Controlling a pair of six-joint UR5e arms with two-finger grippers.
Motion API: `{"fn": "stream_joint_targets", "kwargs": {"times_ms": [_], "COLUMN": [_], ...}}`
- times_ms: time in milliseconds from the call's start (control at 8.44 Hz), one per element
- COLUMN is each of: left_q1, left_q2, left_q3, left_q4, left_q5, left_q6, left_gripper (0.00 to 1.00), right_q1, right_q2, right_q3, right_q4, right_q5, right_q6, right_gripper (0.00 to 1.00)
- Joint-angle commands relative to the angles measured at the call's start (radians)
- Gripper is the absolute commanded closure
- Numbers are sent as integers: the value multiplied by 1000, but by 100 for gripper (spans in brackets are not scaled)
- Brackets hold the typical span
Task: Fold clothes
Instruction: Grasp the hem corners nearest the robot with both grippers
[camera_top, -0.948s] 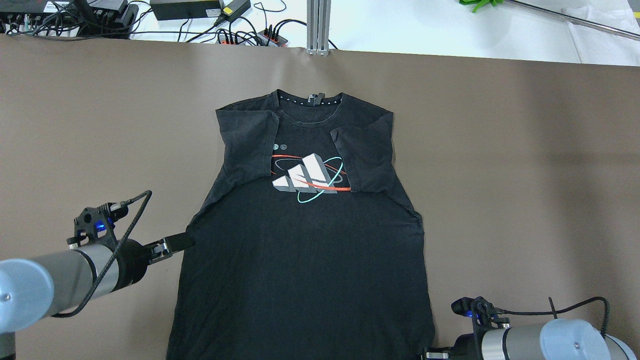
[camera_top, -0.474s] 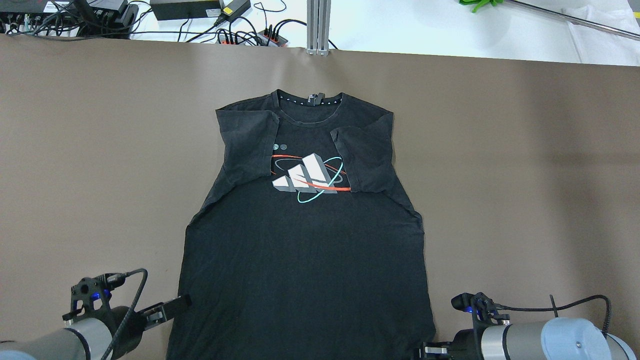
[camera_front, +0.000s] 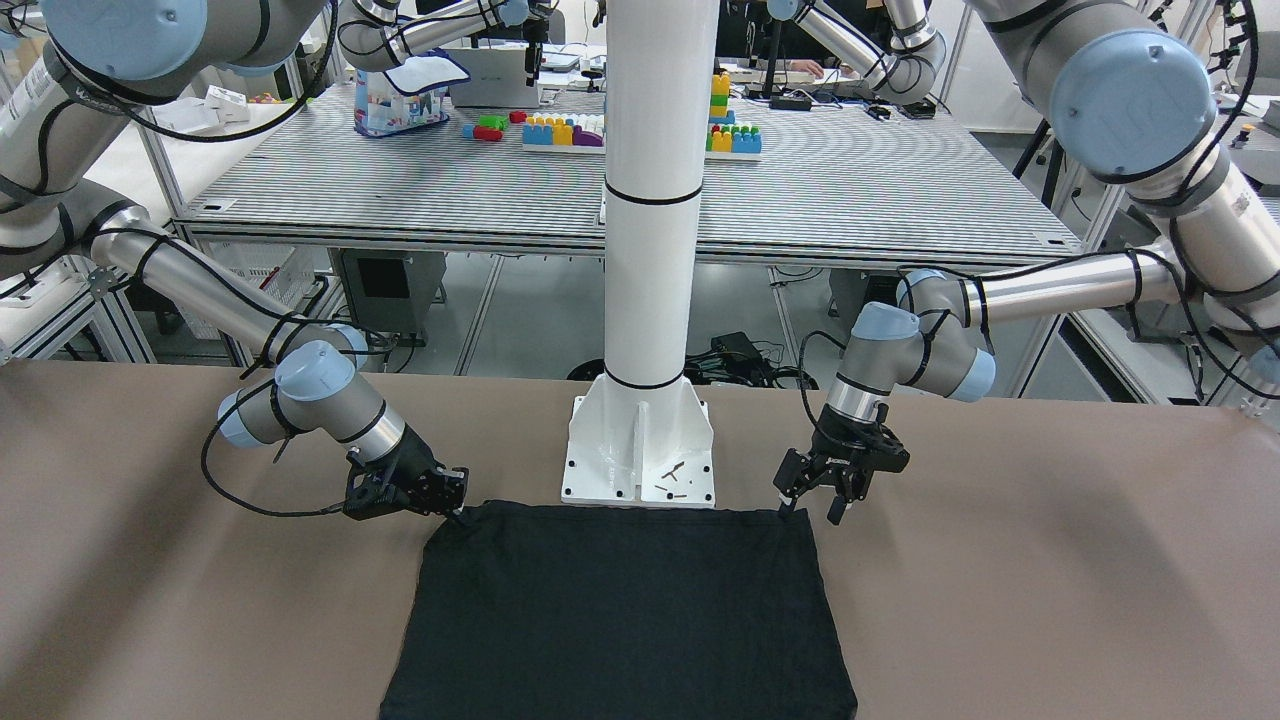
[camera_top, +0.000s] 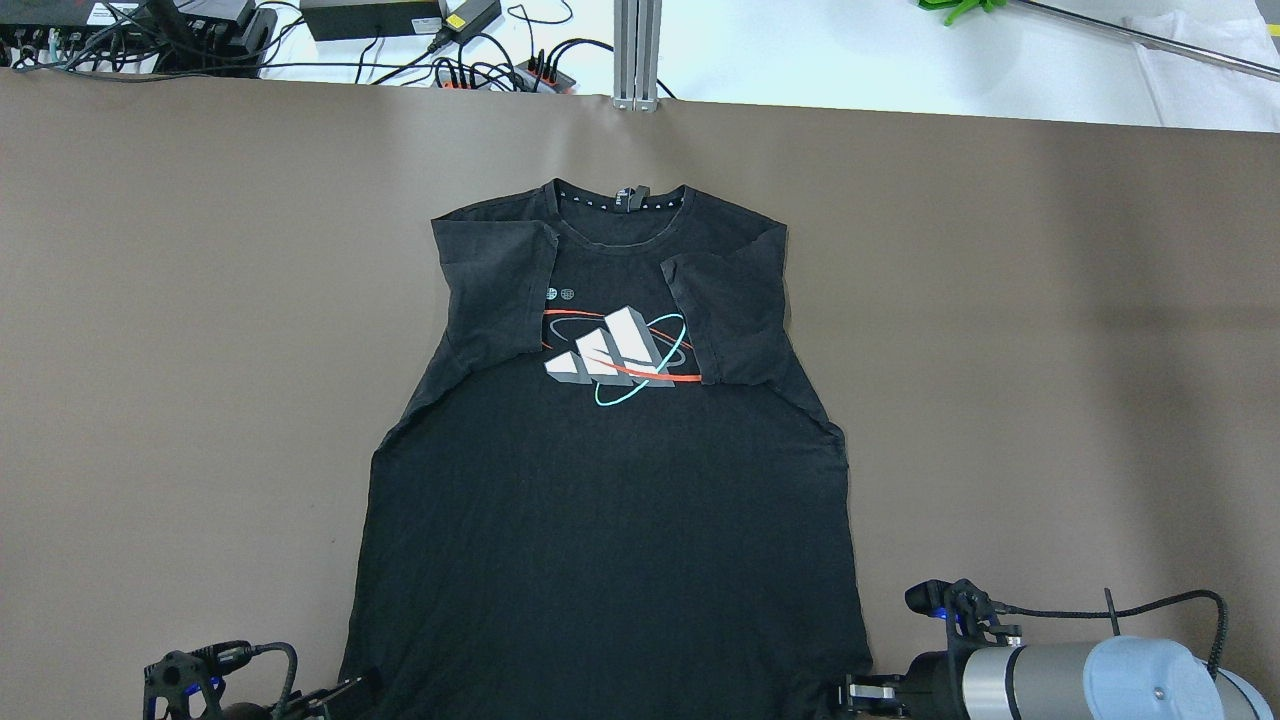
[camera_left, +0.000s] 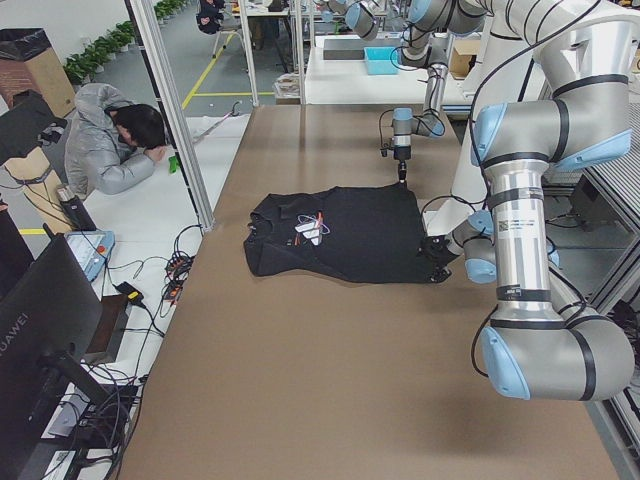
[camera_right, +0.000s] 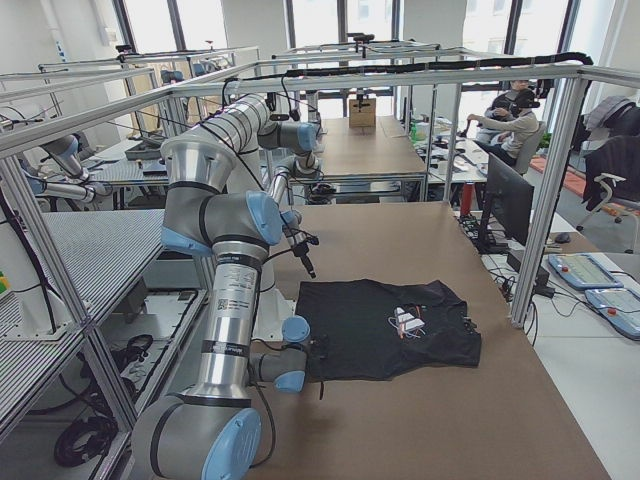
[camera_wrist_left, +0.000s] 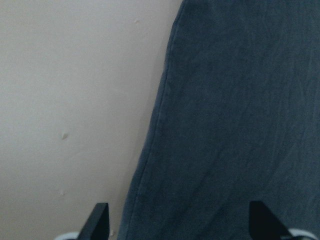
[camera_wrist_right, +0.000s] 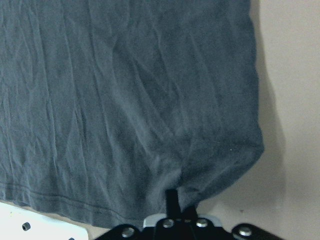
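You have one black short-sleeved fabric T-shirt (camera_top: 610, 520) lying flat, print side up, mid-table on the brown table (camera_top: 1050, 350). Its long axis runs from the robot to the far edge, with the collar at the far end and the hem towards the robot. Both sleeves (camera_top: 495, 290) are folded in over the chest, either side of the white, orange and teal print (camera_top: 615, 355). The hem lies just beside the base plate (camera_front: 640, 465) of the one white round pole (camera_front: 650, 200). The left gripper (camera_front: 808, 514) has its jaws wide apart and holds nothing; its fingers (camera_wrist_left: 100, 222) straddle the shirt's side edge near one hem corner. The right gripper (camera_front: 455, 510) is pinched closed on the other hem corner, where the fabric puckers. Black cables and power bricks (camera_top: 480, 60) sit beyond the far edge, well apart from the shirt.
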Motion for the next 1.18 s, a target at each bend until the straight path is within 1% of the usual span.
{"fn": "stream_joint_targets", "kwargs": {"times_ms": [0,355,711,829,948,1066], "left_q1": [44,70,111,119,123,122], "left_q2": [-7,-8,-31,-42,-47,-47], "left_q3": [63,72,62,66,72,72], "left_q4": [-2,-2,1,6,6,6], "left_q5": [40,43,71,81,83,83], "left_q6": [-21,-21,-19,-19,-19,-19], "left_gripper": [0,0,0,5,20,28], "right_q1": [0,0,0,-1,0,0], "right_q2": [2,0,2,2,2,2], "right_q3": [2,12,17,17,17,17], "right_q4": [0,0,0,0,0,0], "right_q5": [-6,-6,-6,-6,-6,-6], "right_q6": [-2,-2,-2,-2,-2,-1], "right_gripper": [100,100,100,100,100,100]}}
